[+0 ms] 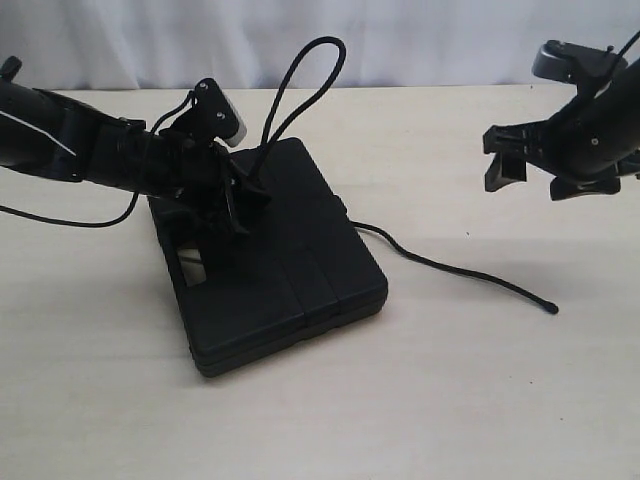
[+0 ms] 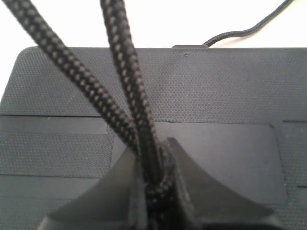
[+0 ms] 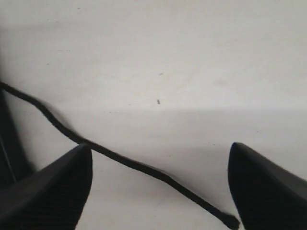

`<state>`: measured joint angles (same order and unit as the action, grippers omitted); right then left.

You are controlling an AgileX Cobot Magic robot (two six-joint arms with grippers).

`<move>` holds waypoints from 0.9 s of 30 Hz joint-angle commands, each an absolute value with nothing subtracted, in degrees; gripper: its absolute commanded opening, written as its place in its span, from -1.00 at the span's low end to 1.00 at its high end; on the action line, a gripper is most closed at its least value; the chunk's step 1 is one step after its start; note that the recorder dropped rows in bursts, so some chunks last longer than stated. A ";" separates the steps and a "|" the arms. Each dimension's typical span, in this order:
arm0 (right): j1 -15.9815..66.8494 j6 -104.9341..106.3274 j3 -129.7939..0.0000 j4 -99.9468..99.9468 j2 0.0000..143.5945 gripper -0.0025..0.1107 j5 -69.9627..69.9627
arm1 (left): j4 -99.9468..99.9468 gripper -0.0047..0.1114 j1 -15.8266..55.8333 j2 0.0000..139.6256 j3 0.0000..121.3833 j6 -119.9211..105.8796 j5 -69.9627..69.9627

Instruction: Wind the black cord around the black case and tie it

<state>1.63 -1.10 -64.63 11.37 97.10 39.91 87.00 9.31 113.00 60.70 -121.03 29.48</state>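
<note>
We lose the path of the black cord [image 1: 303, 62] behind the left gripper [image 1: 243, 200], which sits low on the black case [image 1: 300, 270] clamping two strands, while the right gripper [image 1: 530, 165] hovers with jaws spread above the cord's loose tail on the table [image 1: 450, 400].

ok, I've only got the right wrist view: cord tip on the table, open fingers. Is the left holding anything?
Observer: Yes. The left gripper is shut on two strands of the black cord, right over the black case.
Operator: Slack above that?
Observer: A tall loop stands up from the fingers, above the case.
Operator: Case lying flat?
Observer: Flat on the table, handle slot beside the left gripper.
</note>
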 commanded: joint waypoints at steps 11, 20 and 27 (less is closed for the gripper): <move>1.36 -15.58 -57.88 3.79 96.69 0.34 39.22 | 87.63 -0.92 9.42 112.87 60.78 -122.79 29.87; 1.46 -16.22 -53.81 2.78 96.69 0.34 34.66 | 87.63 -0.92 9.42 112.87 60.78 -122.79 29.87; 1.46 -35.03 -54.46 -15.26 100.21 0.09 42.11 | 87.63 -0.92 9.42 112.87 60.78 -122.79 30.09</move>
